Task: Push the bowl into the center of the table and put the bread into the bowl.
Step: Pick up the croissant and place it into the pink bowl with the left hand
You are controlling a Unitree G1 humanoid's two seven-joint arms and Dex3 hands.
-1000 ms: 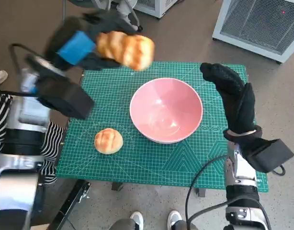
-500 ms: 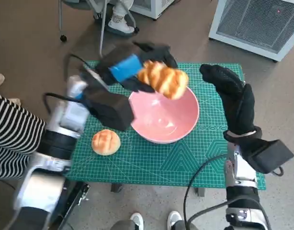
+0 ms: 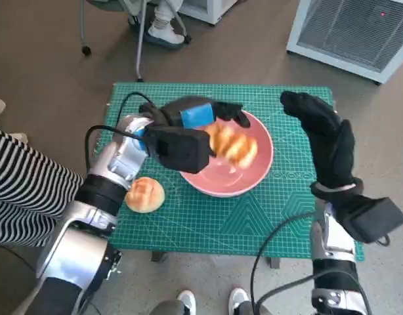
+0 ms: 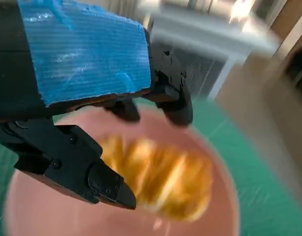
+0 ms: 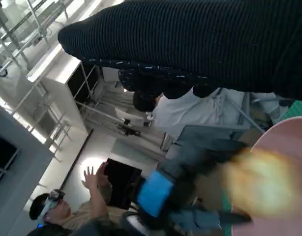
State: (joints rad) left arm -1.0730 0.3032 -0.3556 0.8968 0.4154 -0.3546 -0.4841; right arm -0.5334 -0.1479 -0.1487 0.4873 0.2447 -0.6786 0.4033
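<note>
The pink bowl (image 3: 254, 172) stands near the middle of the green mat (image 3: 208, 223). My left hand (image 3: 200, 115) hovers over the bowl's far rim with its fingers (image 4: 173, 101) spread. A golden striped bread (image 3: 232, 146) shows blurred just under that hand, inside the bowl's rim and free of the fingers; the left wrist view has the bread (image 4: 158, 179) over the pink bowl (image 4: 38, 206) too. My right hand (image 3: 327, 141) is raised beside the bowl's right side, fingers extended, holding nothing. In the right wrist view the bread (image 5: 259, 182) is a blur beside the left hand (image 5: 156, 194).
A second round bun (image 3: 144, 194) lies on the mat left of the bowl, beside my left forearm (image 3: 116, 167). A person in striped clothing (image 3: 21, 197) sits at the left. A chair base (image 3: 146, 29) and a white unit (image 3: 359, 29) stand beyond the table.
My left hand swung from the mat's far left corner to over the bowl and came down. Its fingers have spread and the bread has left them, dropping into the bowl. Right hand hardly moved.
</note>
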